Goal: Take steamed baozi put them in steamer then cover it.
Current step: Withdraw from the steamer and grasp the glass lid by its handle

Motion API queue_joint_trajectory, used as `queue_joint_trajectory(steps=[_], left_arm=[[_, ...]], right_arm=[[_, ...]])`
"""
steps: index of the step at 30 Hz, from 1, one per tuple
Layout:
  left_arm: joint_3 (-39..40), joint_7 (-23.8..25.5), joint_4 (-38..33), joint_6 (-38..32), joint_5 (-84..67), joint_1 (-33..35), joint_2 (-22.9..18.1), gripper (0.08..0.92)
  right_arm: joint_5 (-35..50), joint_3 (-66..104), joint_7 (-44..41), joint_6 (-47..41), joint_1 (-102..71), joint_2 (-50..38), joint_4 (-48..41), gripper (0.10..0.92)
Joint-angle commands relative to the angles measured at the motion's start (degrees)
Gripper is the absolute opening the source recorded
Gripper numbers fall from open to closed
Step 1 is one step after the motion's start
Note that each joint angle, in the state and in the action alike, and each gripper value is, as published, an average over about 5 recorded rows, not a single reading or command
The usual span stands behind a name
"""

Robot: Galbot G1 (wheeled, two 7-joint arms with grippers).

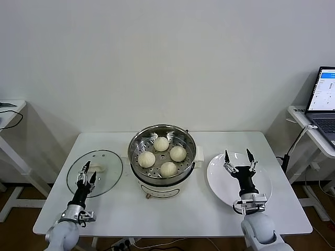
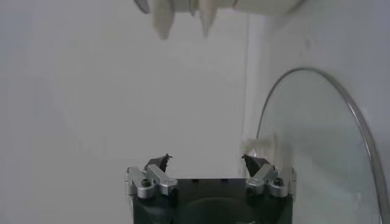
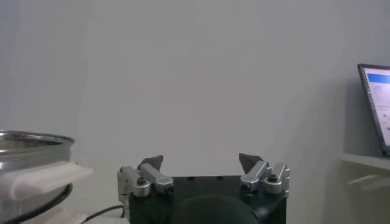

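Note:
Several cream-white baozi (image 1: 161, 144) lie in the shiny steamer (image 1: 134, 145) on its white pot base at the table's middle. The cover (image 1: 107, 180), a clear glass lid with a cream handle (image 1: 100, 168), lies flat on the table to the left. My left gripper (image 1: 89, 171) stands open just above the cover, right beside the handle, holding nothing. In the left wrist view the cover (image 2: 329, 140) and its handle (image 2: 262, 145) lie close to one fingertip of the left gripper (image 2: 206, 161). My right gripper (image 1: 237, 155) is open and empty above a white plate.
The bare white plate (image 1: 220, 180) lies right of the steamer. The right wrist view shows the open right gripper (image 3: 201, 161), the steamer's rim (image 3: 30, 141) and the pot's side handle (image 3: 42, 176). A laptop (image 1: 325, 97) sits on a side desk far right.

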Motion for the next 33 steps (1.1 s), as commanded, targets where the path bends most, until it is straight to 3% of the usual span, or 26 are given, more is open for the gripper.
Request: queue_joint_trajectory(steps=[1, 17, 33], left_arm=[[0.7, -0.7, 7.6, -0.2, 2.0, -5.0, -0.1, 0.823], [0.5, 0.4, 3.7, 1.6, 1.8, -5.0, -0.3, 0.823], [1.6, 1.8, 8.3, 3.3, 1.2, -9.4, -0.6, 0.823]], right_arm=[[-0.4, 0.3, 0.0, 0.1, -0.6, 0.3, 0.0, 0.823], [-1.2, 0.0, -0.5, 0.3, -0.2, 0.6, -0.8, 0.823], [-1.7, 0.3, -0.6, 0.5, -0.3, 0.8, -0.8, 0.823]])
